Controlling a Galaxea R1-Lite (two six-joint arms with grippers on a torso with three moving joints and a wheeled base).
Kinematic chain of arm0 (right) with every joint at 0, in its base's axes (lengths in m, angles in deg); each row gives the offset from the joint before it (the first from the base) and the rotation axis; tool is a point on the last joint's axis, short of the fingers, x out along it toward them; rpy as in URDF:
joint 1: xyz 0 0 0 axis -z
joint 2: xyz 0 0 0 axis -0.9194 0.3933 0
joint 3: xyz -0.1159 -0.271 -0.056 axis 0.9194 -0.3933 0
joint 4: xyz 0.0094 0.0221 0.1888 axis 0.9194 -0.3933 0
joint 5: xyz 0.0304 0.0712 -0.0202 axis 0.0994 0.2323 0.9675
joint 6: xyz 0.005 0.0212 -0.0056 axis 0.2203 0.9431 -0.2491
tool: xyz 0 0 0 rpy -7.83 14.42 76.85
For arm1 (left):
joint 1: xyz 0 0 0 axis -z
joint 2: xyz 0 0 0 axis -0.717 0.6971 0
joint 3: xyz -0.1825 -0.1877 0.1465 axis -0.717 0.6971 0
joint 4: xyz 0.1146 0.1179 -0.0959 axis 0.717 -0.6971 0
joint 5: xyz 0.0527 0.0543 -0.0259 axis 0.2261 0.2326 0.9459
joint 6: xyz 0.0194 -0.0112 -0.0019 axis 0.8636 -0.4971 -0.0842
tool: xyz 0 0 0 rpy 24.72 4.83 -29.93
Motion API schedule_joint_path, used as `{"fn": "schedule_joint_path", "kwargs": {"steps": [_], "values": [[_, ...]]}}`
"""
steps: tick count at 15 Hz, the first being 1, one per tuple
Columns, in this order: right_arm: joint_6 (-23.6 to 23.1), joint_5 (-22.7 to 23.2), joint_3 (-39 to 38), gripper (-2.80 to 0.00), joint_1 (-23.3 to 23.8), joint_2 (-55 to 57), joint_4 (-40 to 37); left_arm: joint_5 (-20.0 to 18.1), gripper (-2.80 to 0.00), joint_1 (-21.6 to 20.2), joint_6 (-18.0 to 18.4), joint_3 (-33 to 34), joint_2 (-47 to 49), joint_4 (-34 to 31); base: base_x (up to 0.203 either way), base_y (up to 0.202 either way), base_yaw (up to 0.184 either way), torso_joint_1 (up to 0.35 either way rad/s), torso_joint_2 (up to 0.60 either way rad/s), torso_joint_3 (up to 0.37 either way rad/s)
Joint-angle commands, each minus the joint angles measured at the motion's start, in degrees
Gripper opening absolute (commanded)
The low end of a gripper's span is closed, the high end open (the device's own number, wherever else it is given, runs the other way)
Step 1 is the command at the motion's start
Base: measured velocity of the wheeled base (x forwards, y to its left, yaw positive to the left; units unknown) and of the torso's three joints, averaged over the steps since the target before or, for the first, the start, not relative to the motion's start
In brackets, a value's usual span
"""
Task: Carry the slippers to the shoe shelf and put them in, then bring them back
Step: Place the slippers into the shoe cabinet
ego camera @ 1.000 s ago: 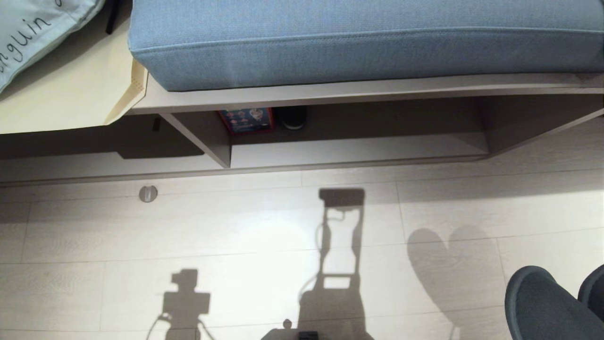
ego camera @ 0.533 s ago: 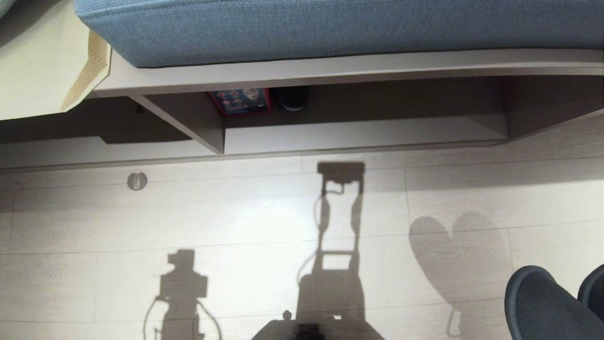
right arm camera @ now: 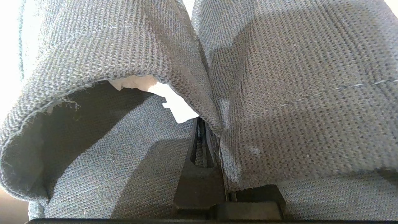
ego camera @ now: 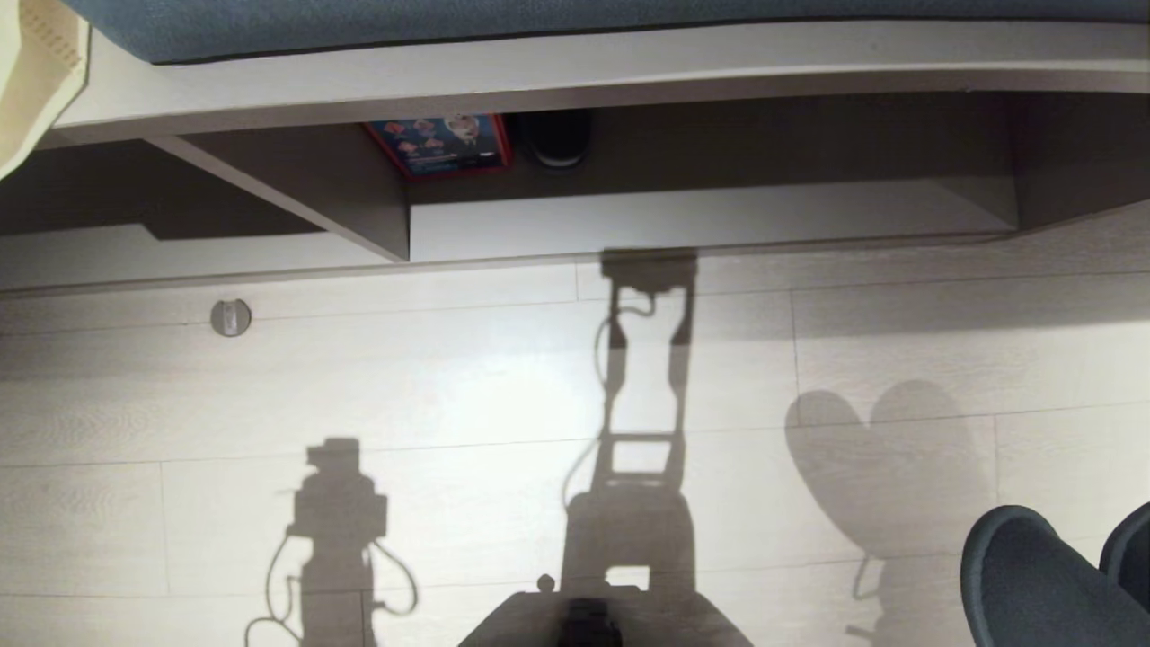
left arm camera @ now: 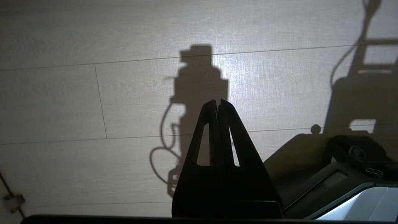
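The slippers (ego camera: 1033, 584) are two dark charcoal fabric shapes hanging at the lower right of the head view, above the pale floor. In the right wrist view the slippers (right arm camera: 279, 93) fill the picture side by side, and my right gripper (right arm camera: 203, 124) is shut on their inner fabric edges. The shoe shelf (ego camera: 719, 220) is a low taupe cubby with a pale base board and an upright divider (ego camera: 332, 193) across the top of the head view. My left gripper (left arm camera: 217, 104) is shut on nothing, above bare floor.
A red-and-blue box (ego camera: 440, 144) and a black shoe (ego camera: 557, 139) sit at the back of the shelf. A blue cushion (ego camera: 359, 22) lies on its top. A round metal fitting (ego camera: 231, 317) is set in the floor. My base (ego camera: 593, 624) shows at the bottom edge.
The whole head view has shifted: shelf and cushion slid up and spread wider as the camera moved. The slippers keep their place in the picture, still gripped.
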Motion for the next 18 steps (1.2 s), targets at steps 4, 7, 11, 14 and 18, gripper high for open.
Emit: {"fn": "schedule_joint_path", "kwargs": {"steps": [4,7,11,14,18], "values": [[0.0,0.0,0.0,-2.80,0.0,0.0,0.0,0.0,-2.80,0.0,0.0,0.0,0.0,0.0,0.000,0.000,0.000,0.004,0.00,-0.199],[0.0,0.0,0.0,-2.80,0.0,0.0,0.0,0.0,-2.80,0.0,0.0,0.0,0.0,0.0,0.000,0.000,0.000,0.000,0.00,-0.199],[0.0,0.0,0.0,-2.80,0.0,0.0,0.0,0.0,-2.80,0.0,0.0,0.0,0.0,0.0,0.000,0.000,0.000,0.004,0.00,-0.195],[0.0,0.0,0.0,-2.80,0.0,0.0,0.0,0.0,-2.80,0.0,0.0,0.0,0.0,0.0,0.000,0.000,0.000,0.000,0.00,-0.193],[0.0,0.0,0.0,-2.80,0.0,0.0,0.0,0.0,-2.80,0.0,0.0,0.0,0.0,0.0,0.000,0.000,0.000,0.003,0.00,-0.069]]}}
